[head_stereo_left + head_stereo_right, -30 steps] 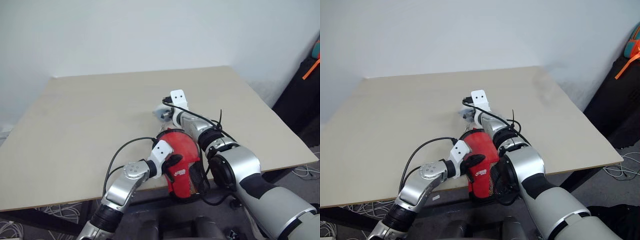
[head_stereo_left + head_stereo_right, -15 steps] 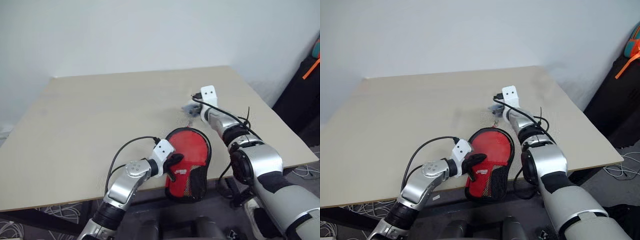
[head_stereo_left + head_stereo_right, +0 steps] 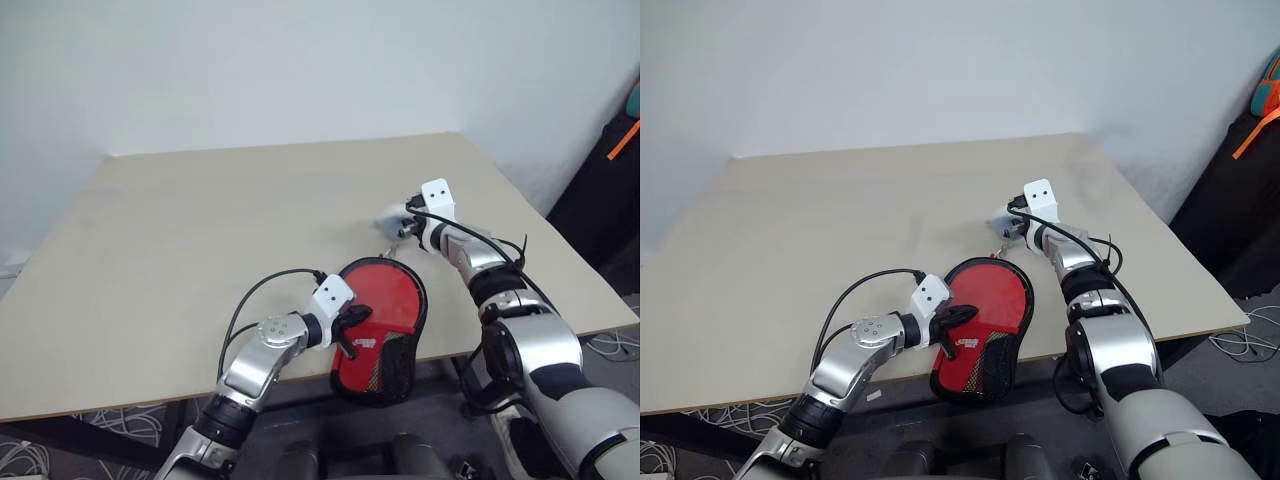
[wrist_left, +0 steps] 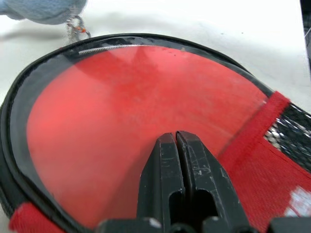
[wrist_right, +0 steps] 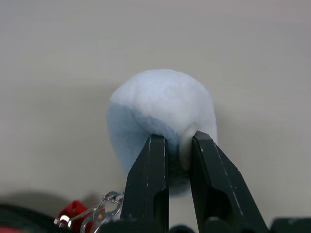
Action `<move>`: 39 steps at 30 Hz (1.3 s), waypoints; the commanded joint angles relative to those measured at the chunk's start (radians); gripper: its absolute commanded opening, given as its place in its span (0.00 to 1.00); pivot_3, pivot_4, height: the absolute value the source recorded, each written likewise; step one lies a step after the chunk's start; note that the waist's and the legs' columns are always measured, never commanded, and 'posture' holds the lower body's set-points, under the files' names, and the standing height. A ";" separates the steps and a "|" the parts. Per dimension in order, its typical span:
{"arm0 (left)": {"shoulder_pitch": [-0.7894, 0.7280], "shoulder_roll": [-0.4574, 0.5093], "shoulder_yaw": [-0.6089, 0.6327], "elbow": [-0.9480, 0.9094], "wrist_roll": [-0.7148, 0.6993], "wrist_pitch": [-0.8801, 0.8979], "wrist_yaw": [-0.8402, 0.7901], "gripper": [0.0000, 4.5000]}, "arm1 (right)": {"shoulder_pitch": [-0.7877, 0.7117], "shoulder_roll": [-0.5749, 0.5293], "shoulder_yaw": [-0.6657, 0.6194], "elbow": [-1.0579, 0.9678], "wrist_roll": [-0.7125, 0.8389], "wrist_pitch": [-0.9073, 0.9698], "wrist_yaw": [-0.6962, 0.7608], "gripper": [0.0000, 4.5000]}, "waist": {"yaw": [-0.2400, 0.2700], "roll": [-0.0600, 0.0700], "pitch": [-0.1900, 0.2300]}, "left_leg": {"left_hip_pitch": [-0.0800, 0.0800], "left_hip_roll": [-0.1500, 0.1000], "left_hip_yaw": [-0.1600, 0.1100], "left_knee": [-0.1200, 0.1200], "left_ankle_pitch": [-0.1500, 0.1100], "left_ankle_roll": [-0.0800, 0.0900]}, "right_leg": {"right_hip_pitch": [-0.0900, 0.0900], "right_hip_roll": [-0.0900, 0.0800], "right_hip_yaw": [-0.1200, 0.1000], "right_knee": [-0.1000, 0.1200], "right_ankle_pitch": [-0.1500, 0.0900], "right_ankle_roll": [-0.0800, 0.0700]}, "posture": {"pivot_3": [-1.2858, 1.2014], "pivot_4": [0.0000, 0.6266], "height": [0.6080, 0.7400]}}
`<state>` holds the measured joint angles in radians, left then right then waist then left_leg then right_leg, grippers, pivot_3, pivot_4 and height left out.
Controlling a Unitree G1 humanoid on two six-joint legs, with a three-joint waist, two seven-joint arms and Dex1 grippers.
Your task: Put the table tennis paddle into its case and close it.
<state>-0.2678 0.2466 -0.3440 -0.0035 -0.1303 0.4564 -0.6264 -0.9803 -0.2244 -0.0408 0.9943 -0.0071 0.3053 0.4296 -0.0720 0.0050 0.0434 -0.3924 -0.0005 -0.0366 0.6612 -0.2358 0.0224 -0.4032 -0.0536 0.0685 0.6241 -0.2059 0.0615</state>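
The black case (image 3: 408,350) lies at the table's near edge, its mesh end with the red patch hanging over the edge. The table tennis paddle's red face (image 4: 121,111) shows through the clear side; its handle is hidden. My left gripper (image 4: 176,138) is shut, with its tips resting on the clear side near the red patch (image 3: 365,343). My right gripper (image 5: 177,141) is shut on a fluffy pale-blue pompom (image 5: 160,107). A small chain (image 5: 104,211) links the pompom to the case's zip. The pompom (image 3: 1002,222) hovers just beyond the case's round end.
The light wooden table (image 3: 180,220) stretches far back and to the left. Its right edge runs close behind my right arm. A black bag with an orange strap (image 3: 610,170) stands beyond that edge, and cables lie on the floor below.
My right gripper has swung to the right with the pompom, away from over the case's top. The case has turned a little with it. My left gripper has stayed on the case.
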 commanded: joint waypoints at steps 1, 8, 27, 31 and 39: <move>0.000 0.003 -0.029 0.061 0.032 0.023 -0.003 0.00 | 0.064 -0.047 0.002 -0.247 0.039 0.116 0.067 0.06 | 0.001 0.000 0.000 | 0.000 0.000 0.000 0.000 0.000 0.000 | 0.000 0.000 0.000 0.000 0.000 0.000 | 0.52 0.00 1.00; -0.007 0.016 -0.044 0.085 0.038 0.031 -0.026 0.00 | 0.265 -0.149 -0.029 -0.642 0.103 0.352 0.121 0.06 | 0.002 0.001 -0.001 | 0.000 0.000 0.000 0.000 0.000 0.000 | 0.000 0.000 0.000 0.000 -0.002 0.004 | 0.52 0.00 1.00; -0.088 -0.012 -0.060 0.218 0.051 0.002 -0.049 0.00 | 0.559 -0.388 -0.091 -1.103 0.307 0.572 0.265 0.06 | 0.044 0.002 -0.002 | 0.000 -0.001 0.000 0.003 0.000 0.001 | 0.003 0.000 0.001 -0.001 -0.003 0.004 | 0.52 0.00 1.00; -0.102 -0.014 -0.060 0.241 0.053 -0.007 -0.058 0.00 | 0.612 -0.453 -0.110 -1.107 0.330 0.556 0.295 0.06 | 0.052 0.001 -0.002 | 0.000 -0.001 0.000 0.004 0.000 0.001 | 0.003 0.000 0.000 -0.002 -0.004 0.002 | 0.52 0.00 1.00; -0.119 -0.014 -0.061 0.265 0.054 -0.019 -0.072 0.00 | 0.733 -0.550 -0.145 -1.147 0.385 0.526 0.380 0.06 | 0.053 0.001 -0.002 | 0.000 -0.001 0.000 0.004 0.000 0.001 | 0.003 0.000 0.001 -0.002 -0.005 0.002 | 0.52 0.00 1.00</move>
<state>-0.4060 0.2168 -0.3823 0.1891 -0.1240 0.4088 -0.7010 -0.2479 -0.7384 -0.1370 -0.1067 0.3620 0.8539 0.7881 -0.0189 0.0056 0.0415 -0.3923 -0.0013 -0.0360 0.6657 -0.2360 0.0232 -0.4002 -0.0536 0.0691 0.6226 -0.2106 0.0633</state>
